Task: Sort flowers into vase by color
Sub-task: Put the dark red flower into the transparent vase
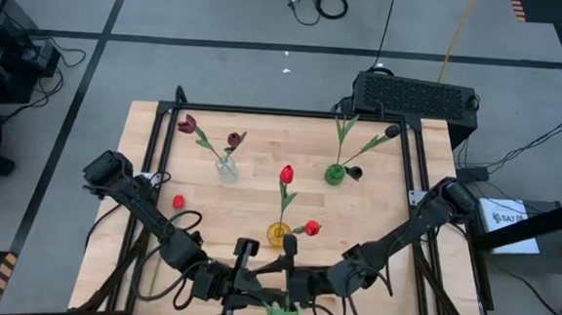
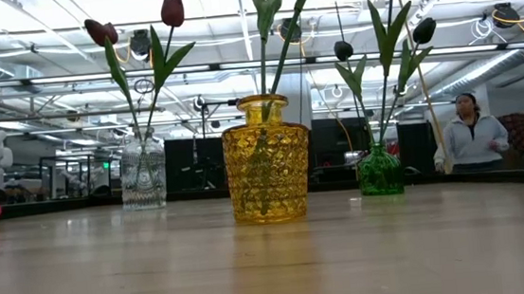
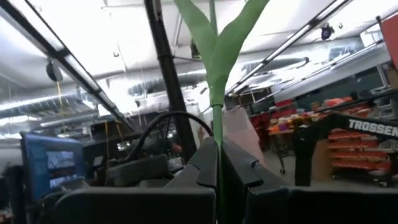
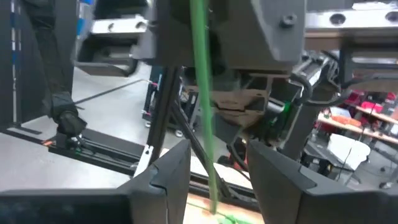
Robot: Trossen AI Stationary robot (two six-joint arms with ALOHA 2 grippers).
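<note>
At the tabletop's [image 1: 374,232] six o'clock edge, the left gripper [image 3: 219,163] has its fingers pinching a green tulip stem [image 3: 217,124], long axis running straight out past the fingertips. The right gripper [image 4: 214,163] sits just beside it, fingers spread with the same stem [image 4: 202,93] passing between them, apparently untouched. A loose red tulip [image 1: 178,202] lies at nine o'clock. Farther out stand the yellow vase [image 1: 278,235], then the clear vase [image 1: 226,168] at eleven and the green vase [image 1: 335,174] at one. Open tabletop lies between.
</note>
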